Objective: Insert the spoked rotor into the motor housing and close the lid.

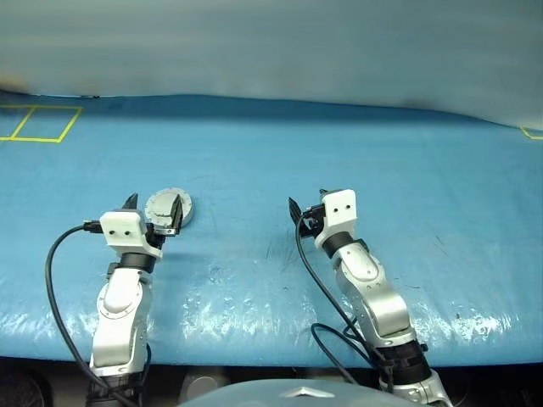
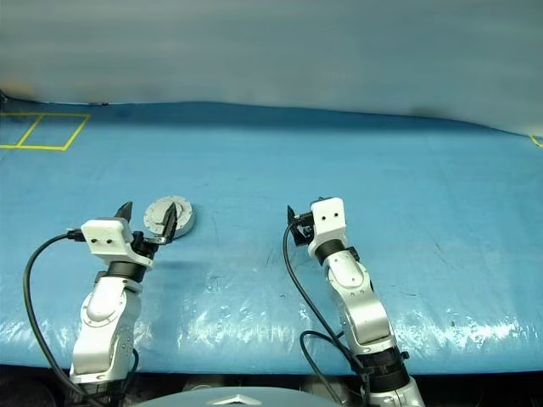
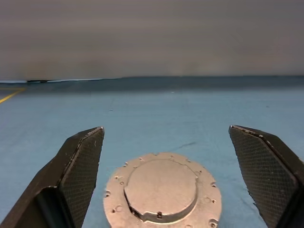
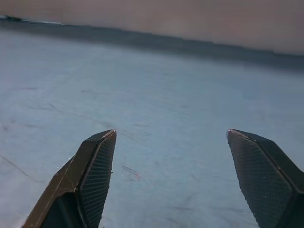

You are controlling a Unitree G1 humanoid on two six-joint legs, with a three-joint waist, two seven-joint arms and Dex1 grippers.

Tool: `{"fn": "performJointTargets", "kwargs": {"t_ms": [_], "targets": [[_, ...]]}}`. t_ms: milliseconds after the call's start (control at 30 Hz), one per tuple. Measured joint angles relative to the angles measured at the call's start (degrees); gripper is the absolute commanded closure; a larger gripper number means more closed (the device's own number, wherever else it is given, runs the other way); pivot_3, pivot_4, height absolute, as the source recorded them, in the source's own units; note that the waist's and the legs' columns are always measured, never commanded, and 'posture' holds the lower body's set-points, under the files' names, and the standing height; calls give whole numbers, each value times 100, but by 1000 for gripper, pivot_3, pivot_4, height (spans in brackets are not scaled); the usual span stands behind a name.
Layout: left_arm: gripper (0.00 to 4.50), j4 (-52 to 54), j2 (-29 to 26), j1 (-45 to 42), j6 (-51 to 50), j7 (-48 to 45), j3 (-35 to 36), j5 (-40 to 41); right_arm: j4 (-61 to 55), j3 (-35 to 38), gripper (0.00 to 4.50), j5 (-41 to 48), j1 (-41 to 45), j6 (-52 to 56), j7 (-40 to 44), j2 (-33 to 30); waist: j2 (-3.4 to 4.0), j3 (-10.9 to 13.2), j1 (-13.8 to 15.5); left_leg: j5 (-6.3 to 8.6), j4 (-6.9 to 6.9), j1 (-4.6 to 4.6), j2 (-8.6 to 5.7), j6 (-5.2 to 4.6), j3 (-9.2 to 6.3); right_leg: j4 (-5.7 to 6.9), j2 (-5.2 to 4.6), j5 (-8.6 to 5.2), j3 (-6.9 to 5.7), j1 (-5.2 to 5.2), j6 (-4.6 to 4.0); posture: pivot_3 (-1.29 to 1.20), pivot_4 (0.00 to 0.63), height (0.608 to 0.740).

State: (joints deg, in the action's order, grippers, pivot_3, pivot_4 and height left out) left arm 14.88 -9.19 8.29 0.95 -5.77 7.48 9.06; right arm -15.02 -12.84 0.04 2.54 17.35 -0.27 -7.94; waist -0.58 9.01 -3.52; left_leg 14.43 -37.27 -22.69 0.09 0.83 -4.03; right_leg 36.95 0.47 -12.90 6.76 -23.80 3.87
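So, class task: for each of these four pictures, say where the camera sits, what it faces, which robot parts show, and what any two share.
Left eye: on the head, facing forward and down at the blue table; both arms show.
Right eye: beside it, same scene.
Left wrist: along the open left gripper at the closed lid.
Right wrist: along the open right gripper at bare table.
Shared: the lid shows in both eyes and the left wrist view.

No text, label, brand or number can be read on anything here. The only signs are yellow outlines marked on the blue table cover [image 1: 339, 161], near its far left corner and at its far right edge.
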Motion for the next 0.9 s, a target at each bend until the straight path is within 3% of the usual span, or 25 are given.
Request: {"fn": "performJointTargets", "kwargs": {"t_ms": [367, 900], "targets": [[20, 160, 684, 857, -304, 185, -768, -165, -235, 314, 588, -797, -1139, -71, -642, 286, -3, 0, 4, 0, -11, 2, 17, -3, 13, 0, -2, -16, 10, 5, -21, 0, 150, 740], [20, 82, 345, 559, -16, -147, -1064, -618, -342, 319, 588, -1125, -1086, -211, -636, 448, -3, -1, 6, 1, -13, 4, 17, -4, 14, 2, 1, -12, 10, 6, -22, 0, 150, 740]]}}
